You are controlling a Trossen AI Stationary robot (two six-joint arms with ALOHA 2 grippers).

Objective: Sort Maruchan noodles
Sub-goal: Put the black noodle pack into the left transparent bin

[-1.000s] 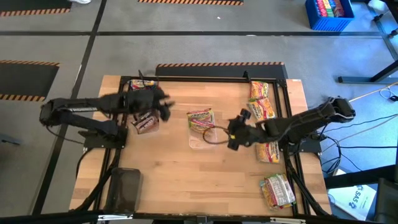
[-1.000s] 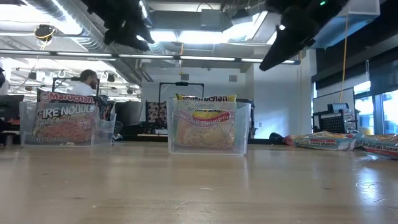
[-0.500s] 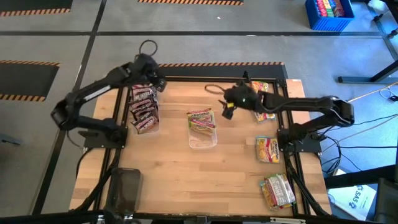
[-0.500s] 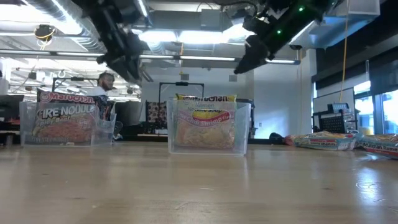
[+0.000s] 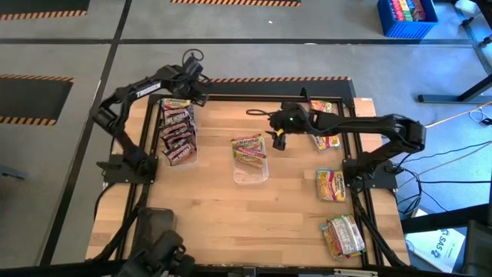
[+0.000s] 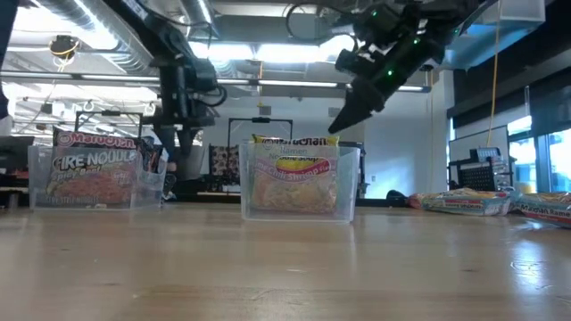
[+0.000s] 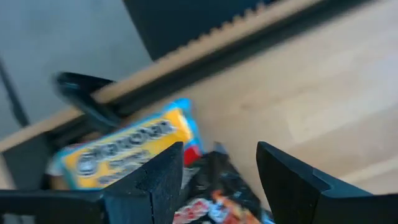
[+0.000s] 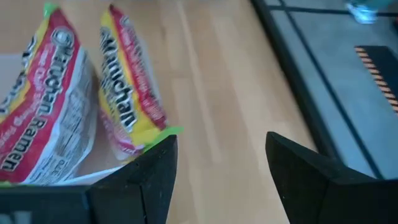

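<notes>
While loose Maruchan noodles (image 5: 344, 235) lie nearest along the table's right side, the right gripper (image 5: 275, 137) hovers just behind the middle clear tray (image 5: 250, 173) of pale packets, fingers spread and empty. Farther back, the left gripper (image 5: 201, 98) hangs with fingers apart and empty over the far end of the left tray (image 5: 178, 131) of maroon packets.

A lab: hazard-taped floor (image 5: 46, 98), ceiling ducts (image 6: 80, 36), desks beyond.
</notes>
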